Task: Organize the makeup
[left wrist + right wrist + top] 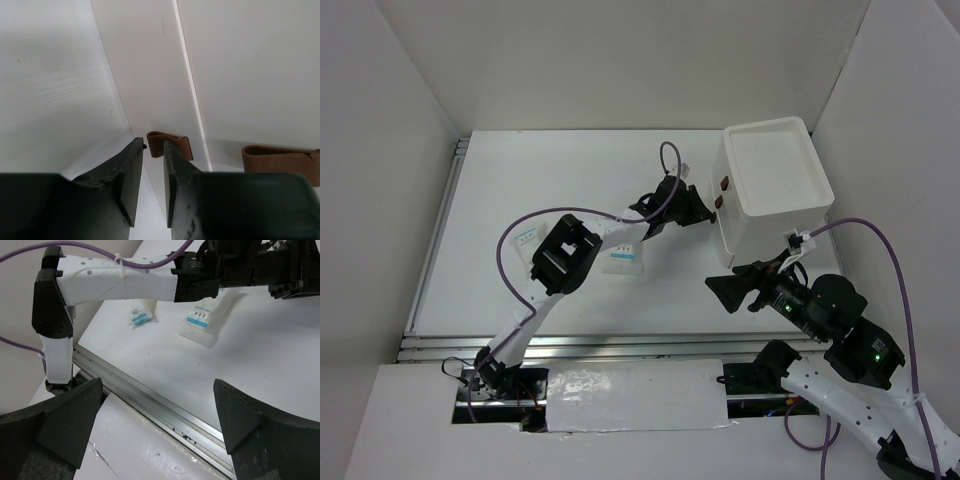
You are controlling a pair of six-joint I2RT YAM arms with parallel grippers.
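Two white-and-light-blue packets lie on the table: one at the left [527,238] and one mid-table [623,255]. Both also show in the right wrist view [141,311] [205,315]. My left gripper [705,215] is at the front of the white drawer box [775,190]. In the left wrist view its jaws [152,143] stand a narrow gap apart, their tips at a brown loop handle [176,146]. Nothing fills the gap. My right gripper [720,287] [157,415] is wide open and empty above the table's front edge. Sponges, palettes and pencil are out of view.
A second brown handle [282,159] sits to the right of the first on the box front. The metal rail of the table's front edge [165,405] runs below my right gripper. White walls enclose the table on the left, back and right.
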